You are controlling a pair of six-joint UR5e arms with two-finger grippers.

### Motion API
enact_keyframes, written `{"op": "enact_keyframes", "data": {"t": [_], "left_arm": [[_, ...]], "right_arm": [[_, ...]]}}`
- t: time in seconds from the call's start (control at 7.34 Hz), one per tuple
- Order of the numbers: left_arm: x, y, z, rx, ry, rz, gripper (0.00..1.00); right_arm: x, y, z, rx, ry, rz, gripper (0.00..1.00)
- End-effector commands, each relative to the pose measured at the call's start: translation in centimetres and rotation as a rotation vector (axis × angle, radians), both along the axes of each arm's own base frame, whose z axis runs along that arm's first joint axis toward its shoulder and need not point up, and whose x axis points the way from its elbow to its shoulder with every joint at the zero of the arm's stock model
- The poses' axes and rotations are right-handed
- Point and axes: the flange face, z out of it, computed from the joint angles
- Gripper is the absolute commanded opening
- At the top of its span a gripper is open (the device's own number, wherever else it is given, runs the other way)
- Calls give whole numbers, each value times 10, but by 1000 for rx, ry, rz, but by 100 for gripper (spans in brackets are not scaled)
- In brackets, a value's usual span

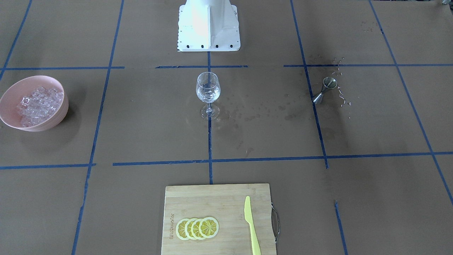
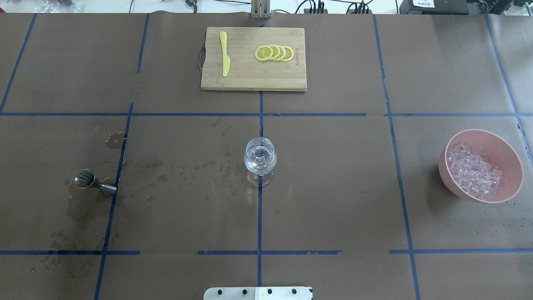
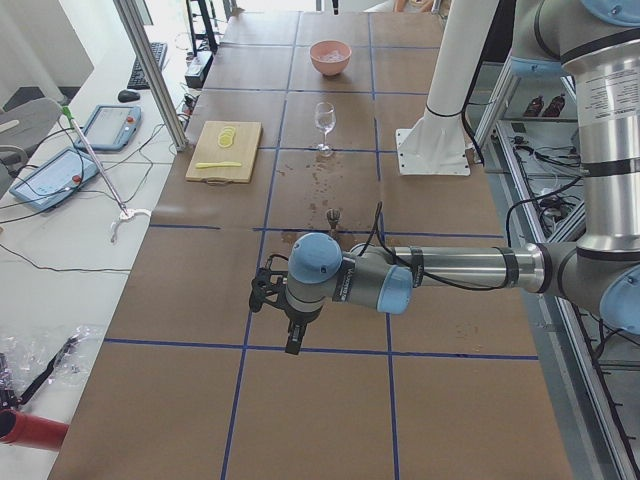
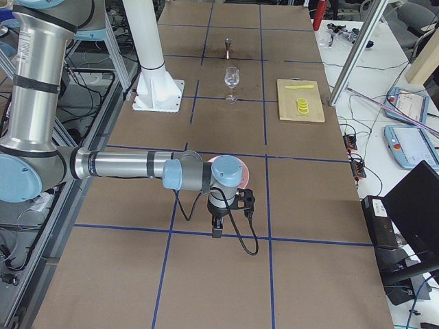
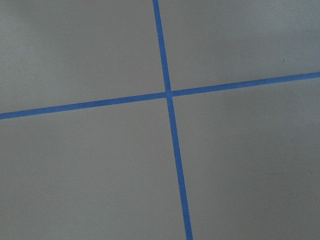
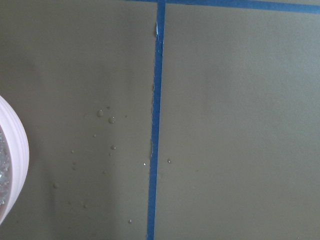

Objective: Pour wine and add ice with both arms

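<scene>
A clear wine glass (image 1: 208,92) (image 2: 260,160) stands at the table's middle with glassy lumps in its bowl; I cannot make out any wine in it. A steel jigger (image 1: 325,90) (image 2: 93,182) stands among wet stains. Ice (image 1: 37,104) (image 2: 472,171) fills a pink bowl (image 1: 53,122) (image 2: 443,171). My left gripper (image 3: 292,340) shows only in the exterior left view, high over bare paper well short of the jigger. My right gripper (image 4: 217,229) shows in the exterior right view, just in front of the bowl (image 4: 230,164). I cannot tell whether either is open or shut.
A bamboo cutting board (image 2: 250,79) at the far edge holds lemon slices (image 2: 275,53) and a yellow knife (image 2: 225,54). The white base block (image 1: 208,24) sits behind the glass. Droplets (image 6: 107,117) dot the paper beside the bowl's rim (image 6: 12,150).
</scene>
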Motion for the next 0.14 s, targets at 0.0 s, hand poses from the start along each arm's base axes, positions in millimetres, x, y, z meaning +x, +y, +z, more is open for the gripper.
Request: {"op": "enact_keyframes", "data": {"t": [0.0], "left_arm": [[0, -1, -2, 4, 0, 1, 100]], "right_arm": [[0, 0, 1, -4, 1, 2, 100]]}}
